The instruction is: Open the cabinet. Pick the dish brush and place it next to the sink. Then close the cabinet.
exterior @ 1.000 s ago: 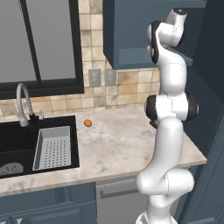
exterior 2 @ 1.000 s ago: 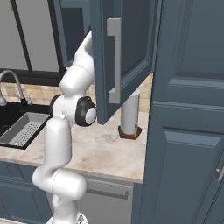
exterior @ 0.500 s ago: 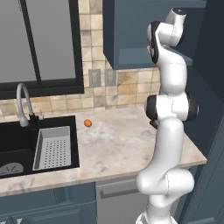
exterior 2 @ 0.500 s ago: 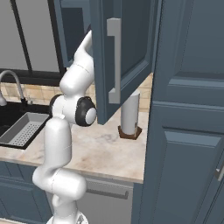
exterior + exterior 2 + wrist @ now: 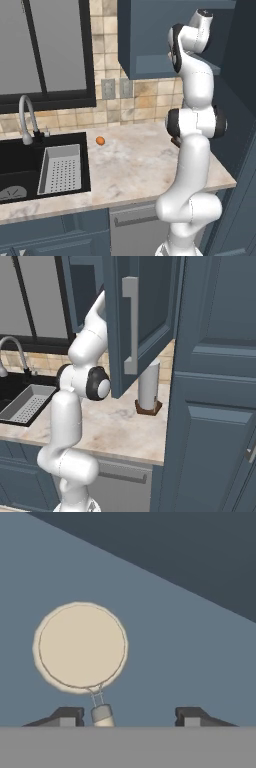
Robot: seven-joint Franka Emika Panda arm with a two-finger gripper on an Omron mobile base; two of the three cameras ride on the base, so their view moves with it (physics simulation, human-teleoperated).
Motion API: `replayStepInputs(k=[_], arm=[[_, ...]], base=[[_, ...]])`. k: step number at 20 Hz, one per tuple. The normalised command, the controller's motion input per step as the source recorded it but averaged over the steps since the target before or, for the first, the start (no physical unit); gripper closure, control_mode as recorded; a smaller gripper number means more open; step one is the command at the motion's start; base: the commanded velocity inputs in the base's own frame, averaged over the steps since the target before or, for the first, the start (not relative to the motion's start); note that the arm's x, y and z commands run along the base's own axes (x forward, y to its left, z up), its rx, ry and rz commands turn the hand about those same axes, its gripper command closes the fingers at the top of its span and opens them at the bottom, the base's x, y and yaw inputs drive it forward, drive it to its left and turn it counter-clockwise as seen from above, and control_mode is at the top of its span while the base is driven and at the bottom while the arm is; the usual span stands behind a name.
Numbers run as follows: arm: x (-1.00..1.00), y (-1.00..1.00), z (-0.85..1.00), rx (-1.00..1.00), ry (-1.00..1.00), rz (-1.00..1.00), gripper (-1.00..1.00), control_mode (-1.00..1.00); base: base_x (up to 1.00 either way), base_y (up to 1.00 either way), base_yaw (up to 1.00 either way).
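The cabinet (image 5: 150, 311) on the wall stands with its door swung open, its silver bar handle (image 5: 130, 326) facing the right base view. My arm reaches up into it. In the hand view, the dish brush (image 5: 81, 646) lies on the blue-grey shelf with its round cream head just ahead of my gripper (image 5: 130, 717). Its thin handle (image 5: 101, 714) runs back between the fingertips, close to the left fingertip (image 5: 67, 715). The jaws stand apart and touch nothing. The black sink (image 5: 20, 160) with its curved faucet (image 5: 26, 116) lies at the counter's left.
A grey perforated strainer tray (image 5: 60, 169) sits in the sink's right part. A small orange ball (image 5: 100, 141) rests on the marble counter (image 5: 140, 170). A paper towel roll on a brown base (image 5: 149, 387) stands under the open door. A tall cabinet (image 5: 215, 406) bounds the right.
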Motion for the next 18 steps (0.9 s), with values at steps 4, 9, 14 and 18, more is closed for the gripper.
replayStepInputs(k=[4, 9, 14, 18], arm=[[-0.09, 0.0, 0.0, 0.0, 0.02, 0.0, 1.0, -1.0], [-0.17, 0.0, 0.0, 0.0, 0.01, 0.0, 1.0, -1.0], [-0.42, 0.01, 0.0, 0.01, -0.01, 0.0, 1.0, -1.0], [-0.54, 0.16, 0.0, 0.0, -0.08, 0.0, 1.0, -1.0]], base=[[0.0, 0.0, 0.0], [0.0, 0.0, 0.0], [0.0, 0.0, 0.0], [0.0, 0.0, 0.0]])
